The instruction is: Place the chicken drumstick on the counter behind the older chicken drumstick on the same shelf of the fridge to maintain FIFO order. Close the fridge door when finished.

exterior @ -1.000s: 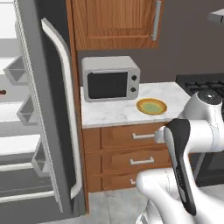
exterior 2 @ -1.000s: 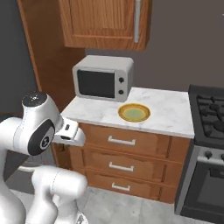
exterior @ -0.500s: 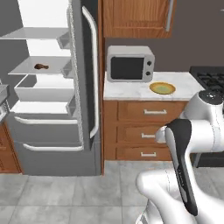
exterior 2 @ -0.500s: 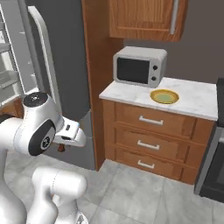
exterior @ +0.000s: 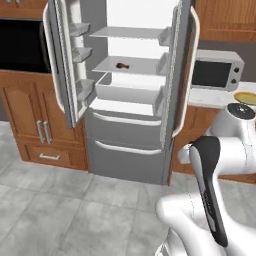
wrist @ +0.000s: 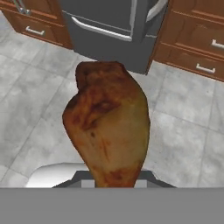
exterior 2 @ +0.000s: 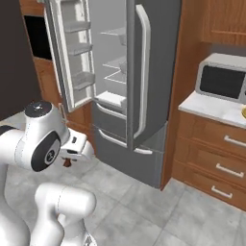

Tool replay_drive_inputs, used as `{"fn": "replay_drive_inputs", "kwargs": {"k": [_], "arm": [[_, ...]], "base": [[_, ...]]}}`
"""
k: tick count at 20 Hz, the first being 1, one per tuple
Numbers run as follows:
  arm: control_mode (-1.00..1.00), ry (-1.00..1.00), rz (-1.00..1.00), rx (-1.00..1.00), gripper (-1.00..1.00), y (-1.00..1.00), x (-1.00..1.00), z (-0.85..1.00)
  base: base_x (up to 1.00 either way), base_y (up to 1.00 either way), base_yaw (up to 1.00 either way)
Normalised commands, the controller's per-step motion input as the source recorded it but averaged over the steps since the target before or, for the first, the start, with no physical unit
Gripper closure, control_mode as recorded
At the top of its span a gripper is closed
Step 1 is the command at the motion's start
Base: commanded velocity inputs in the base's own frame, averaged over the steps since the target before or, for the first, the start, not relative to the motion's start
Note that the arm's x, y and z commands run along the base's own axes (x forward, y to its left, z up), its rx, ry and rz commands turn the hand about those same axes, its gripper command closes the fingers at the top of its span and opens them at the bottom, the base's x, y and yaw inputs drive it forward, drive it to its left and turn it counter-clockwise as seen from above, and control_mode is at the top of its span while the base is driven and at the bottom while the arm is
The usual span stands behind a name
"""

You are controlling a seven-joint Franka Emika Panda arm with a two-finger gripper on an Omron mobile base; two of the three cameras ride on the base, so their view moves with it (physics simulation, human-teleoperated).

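A browned chicken drumstick (wrist: 108, 127) hangs in front of the hand camera, above the grey tiled floor. My gripper (exterior 2: 67, 160) is shut on it, low beside the robot's white body, and the meat hides the fingertips. The grey fridge (exterior: 131, 145) stands ahead with both doors open. The older chicken drumstick (exterior: 122, 65) lies small and dark on the lower flat shelf (exterior: 145, 67), towards its left. The marble counter (exterior: 212, 98) runs to the right of the fridge.
The open left door (exterior: 64, 60) and right door (exterior: 181, 75) jut out towards me. A microwave (exterior: 218, 70) and a yellow plate (exterior: 246, 97) sit on the counter. A black wall oven (exterior: 20, 46) is left of the fridge. Open tiled floor lies between me and the fridge.
The whole picture has shifted: the base has moved from the microwave counter to face the open fridge. The drumstick stays in the shut gripper.
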Motion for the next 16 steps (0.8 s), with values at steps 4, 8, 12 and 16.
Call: {"fn": "replay_drive_inputs", "kwargs": {"k": [4, 8, 12, 16], "arm": [[1.0, 0.0, 0.0, 0.0, 1.0, 0.0, 0.0, 0.0], [1.0, 0.0, 0.0, 0.0, 1.0, 0.0, 0.0, 0.0], [1.0, 0.0, 0.0, 0.0, 1.0, 0.0, 0.0, 0.0], [1.0, 0.0, 0.0, 0.0, 1.0, 0.0, 0.0, 0.0]], "base": [[0.49, 0.75, 0.04], [0.73, 0.74, -0.08], [0.83, 0.47, -0.25], [0.78, 0.16, -0.3]]}}
